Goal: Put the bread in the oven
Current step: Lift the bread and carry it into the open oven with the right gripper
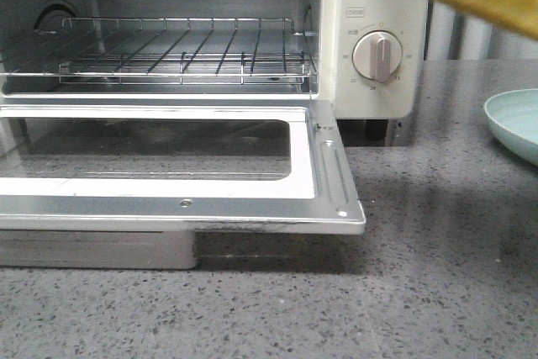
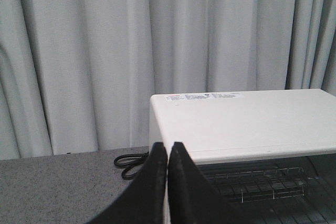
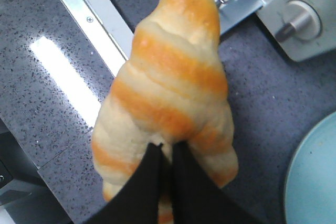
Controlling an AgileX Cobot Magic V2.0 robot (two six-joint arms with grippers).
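Bread (image 3: pixel 168 82) pinched in right gripper (image 3: pixel 167 153), aloft right of oven (image 1: pixel 374 48), beyond dropped door's edge (image 1: pixel 340 182); wire rack (image 1: pixel 181 48) bare inside. Left gripper (image 2: pixel 168 153) closed on nothing, above oven's roof.

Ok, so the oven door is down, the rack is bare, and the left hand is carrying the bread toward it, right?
Not quite: the right hand carries the bread, not the left, as the right wrist view shows. The left hand is shut on nothing, up by the oven's top. The rest holds: in the front view the door is down and the rack is bare.
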